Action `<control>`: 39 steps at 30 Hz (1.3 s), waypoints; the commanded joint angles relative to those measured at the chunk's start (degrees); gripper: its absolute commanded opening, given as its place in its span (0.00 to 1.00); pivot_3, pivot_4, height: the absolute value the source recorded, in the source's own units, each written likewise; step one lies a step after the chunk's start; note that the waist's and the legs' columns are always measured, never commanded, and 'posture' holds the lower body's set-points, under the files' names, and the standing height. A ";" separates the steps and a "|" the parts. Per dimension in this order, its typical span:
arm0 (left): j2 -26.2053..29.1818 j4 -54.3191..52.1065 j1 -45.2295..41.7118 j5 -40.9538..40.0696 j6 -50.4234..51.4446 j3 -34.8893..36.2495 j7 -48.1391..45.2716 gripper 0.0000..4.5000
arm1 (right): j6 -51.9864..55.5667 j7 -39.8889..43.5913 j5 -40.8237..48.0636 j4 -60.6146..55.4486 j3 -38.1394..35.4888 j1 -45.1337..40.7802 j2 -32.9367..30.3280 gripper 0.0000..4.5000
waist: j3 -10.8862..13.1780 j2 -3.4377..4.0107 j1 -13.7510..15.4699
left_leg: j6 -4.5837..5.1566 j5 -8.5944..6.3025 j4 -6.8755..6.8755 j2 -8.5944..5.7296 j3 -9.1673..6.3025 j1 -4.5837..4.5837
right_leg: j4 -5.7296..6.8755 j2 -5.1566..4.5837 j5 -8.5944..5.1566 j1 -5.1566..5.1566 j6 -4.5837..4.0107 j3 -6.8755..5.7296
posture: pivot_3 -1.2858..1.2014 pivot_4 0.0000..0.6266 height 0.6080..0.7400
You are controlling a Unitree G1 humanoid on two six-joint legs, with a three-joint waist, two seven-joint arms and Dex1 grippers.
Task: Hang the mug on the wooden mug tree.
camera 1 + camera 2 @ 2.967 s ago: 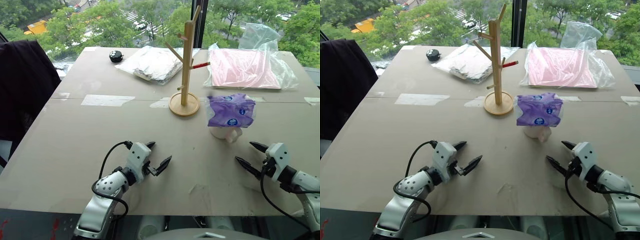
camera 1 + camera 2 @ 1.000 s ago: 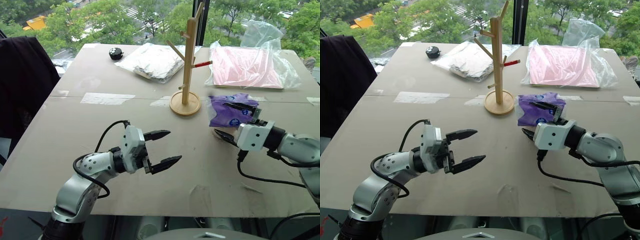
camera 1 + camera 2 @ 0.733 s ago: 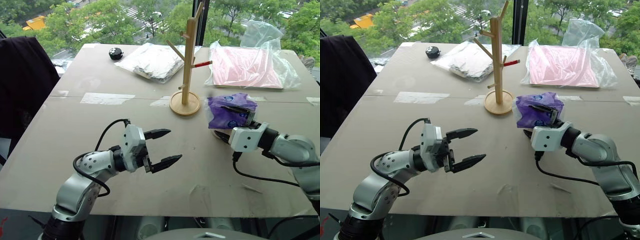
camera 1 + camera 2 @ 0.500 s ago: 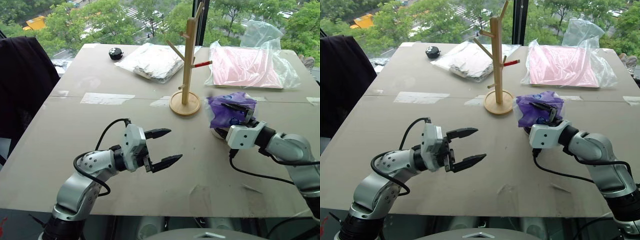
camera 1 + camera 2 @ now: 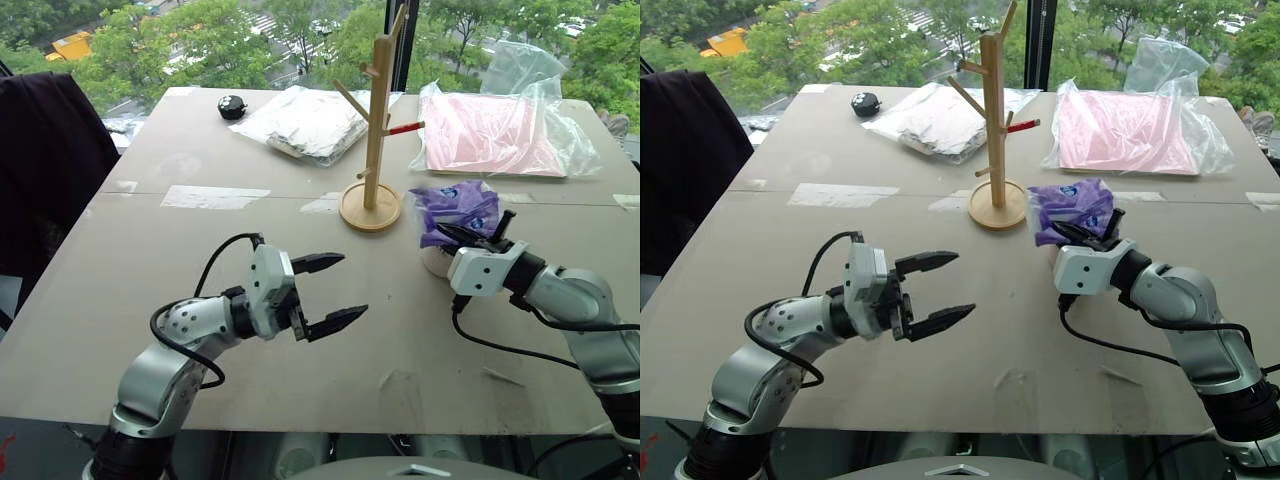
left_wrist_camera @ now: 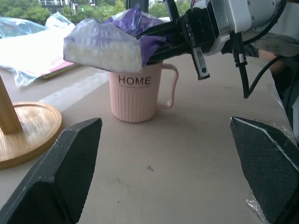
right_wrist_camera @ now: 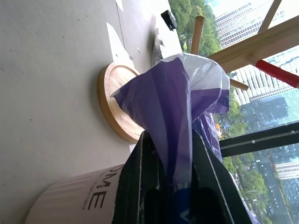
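Right gripper [image 5: 1087,232] since earlier frames: advanced from table edge to purple packet [image 5: 1072,208], fingers now clamped on packet. Mug [image 6: 136,93] directly beneath fingers, upright on table, beside wooden mug tree [image 5: 994,130]. Left gripper [image 5: 935,289] fingers apart, empty, well apart from mug. Remaining: remove packet, grasp mug, hang on peg.

Within three seconds the right gripper [image 5: 1086,232] travelled from the table's near edge to the purple packet [image 5: 1072,208] lying across the mug [image 6: 135,94], then clamped its fingers on the plastic, bunching it upward. The left gripper [image 5: 330,293], its fingers spread, rose from low over the table and swung toward the mug.
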 commanded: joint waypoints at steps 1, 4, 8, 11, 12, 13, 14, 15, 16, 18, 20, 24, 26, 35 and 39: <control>-0.94 -1.65 -2.24 -1.89 -0.26 0.11 0.50 1.00 | 0.95 -1.87 1.50 -3.94 -6.96 -2.16 -1.17 0.01 | 0.00 0.00 -0.01 | 0.00 0.00 0.00 -0.01 0.00 -0.01 | 0.00 0.00 0.00 0.00 0.00 0.00 | 0.52 0.24 1.00; -1.60 -1.15 -4.25 -1.96 0.28 -0.78 0.73 1.00 | 3.95 -2.01 2.58 -4.97 -11.71 -3.08 -2.24 0.01 | 0.00 0.00 -0.01 | 0.00 0.00 0.00 -0.04 0.00 -0.01 | 0.00 0.00 0.00 0.00 0.00 0.01 | 0.52 0.24 1.00; -3.15 0.83 -8.62 -1.05 1.43 -4.32 0.68 1.00 | 15.94 0.89 7.01 -4.45 -19.97 -0.37 -3.55 0.01 | 0.00 -0.01 0.30 | 0.00 0.00 0.00 -0.15 -0.07 -0.03 | 0.00 0.02 0.00 0.02 0.00 -0.05 | 0.52 0.24 1.00; -5.15 6.41 -15.38 2.88 1.18 -8.72 0.36 1.00 | 17.20 1.61 6.67 2.73 -25.17 3.90 -7.13 0.01 | -0.01 -0.03 0.83 | 0.02 0.00 0.05 -0.29 -0.02 -0.01 | -0.08 -0.01 0.00 0.19 0.00 -0.14 | 0.52 0.24 1.00; -6.21 8.64 -17.81 3.89 1.10 -9.65 0.66 1.00 | 16.87 0.68 6.46 5.58 -25.92 3.91 -7.87 0.01 | -0.01 -0.02 0.72 | 0.03 -0.01 0.06 -0.32 0.02 0.00 | -0.10 -0.02 0.00 0.21 0.00 -0.10 | 0.52 0.24 1.00; -6.92 10.06 -19.29 4.44 1.03 -10.13 0.86 1.00 | 16.70 0.01 6.54 7.32 -26.19 3.73 -8.29 0.01 | -0.01 -0.02 0.43 | 0.04 -0.01 0.07 -0.35 0.02 0.03 | -0.10 -0.03 0.00 0.23 0.00 -0.03 | 0.52 0.24 1.00; -7.97 11.66 -21.13 4.86 0.93 -10.79 0.82 1.00 | 16.01 -0.42 6.51 10.25 -26.17 3.50 -8.96 0.01 | -0.01 -0.02 0.06 | 0.05 -0.01 0.07 -0.42 0.02 0.05 | -0.09 -0.04 0.01 0.25 0.01 0.02 | 0.52 0.24 1.00; -9.02 12.95 -22.69 5.02 0.91 -11.33 0.70 1.00 | 14.66 -1.03 5.97 13.25 -25.93 3.29 -9.81 0.01 | -0.01 -0.01 -0.32 | 0.06 -0.01 0.06 -0.45 0.02 0.04 | -0.09 -0.03 0.01 0.24 0.01 0.03 | 0.52 0.24 1.00; -10.30 14.10 -24.22 5.07 1.07 -11.81 0.80 1.00 | 12.61 -1.42 4.51 16.84 -25.11 3.55 -11.55 0.18 | 0.00 0.01 -0.46 | 0.06 -0.01 0.05 -0.41 -0.03 0.13 | -0.05 -0.01 0.01 0.24 0.02 0.14 | 0.52 0.24 1.00; -11.93 15.41 -25.92 5.01 1.44 -12.32 0.80 1.00 | 9.74 -2.12 3.18 21.41 -24.08 3.79 -13.75 0.38 | 0.01 0.01 -0.69 | 0.06 0.00 0.05 -0.45 -0.01 0.10 | -0.03 -0.01 0.00 0.23 0.02 0.12 | 0.52 0.24 1.00; -12.57 15.74 -26.81 5.16 1.81 -12.79 0.64 1.00 | 9.06 -2.40 3.34 23.36 -24.46 4.33 -14.80 0.59 | -0.01 0.03 -1.12 | 0.05 0.00 0.00 -0.44 -0.02 0.12 | -0.02 0.00 0.00 0.23 0.04 0.14 | 0.52 0.24 1.00; -12.01 15.09 -26.06 5.61 2.80 -12.72 1.03 1.00 | 12.17 1.58 11.37 16.62 -27.86 7.42 -12.29 1.00 | -0.01 0.03 -1.48 | 0.04 0.01 -0.05 -0.33 -0.21 0.10 | -0.02 0.09 0.12 0.19 0.26 0.13 | 0.52 0.24 1.00; -11.26 14.34 -24.78 5.90 3.28 -12.52 1.25 1.00 | 20.81 5.18 21.90 7.41 -29.77 10.37 -8.14 1.00 | -0.01 0.04 -1.49 | 0.04 0.00 -0.08 -0.31 -0.34 0.10 | -0.03 0.12 0.12 0.20 0.27 0.09 | 0.52 0.24 1.00; -7.00 10.87 -19.19 9.35 5.34 -13.02 3.41 1.00 | 45.74 -0.40 42.26 -16.90 -25.16 24.03 6.59 1.00 | -0.02 0.04 -0.77 | 0.04 -0.01 0.02 -0.12 -0.52 0.06 | -0.01 0.06 0.00 0.22 0.04 0.02 | 0.52 0.24 1.00; -6.11 9.51 -17.36 12.10 6.40 -13.53 5.88 1.00 | 45.63 -8.05 40.86 -16.72 -21.51 24.08 15.07 1.00 | -0.03 0.06 -0.85 | 0.03 -0.01 0.05 -0.15 -0.53 0.10 | 0.01 0.07 0.00 0.27 0.03 0.04 | 0.52 0.24 1.00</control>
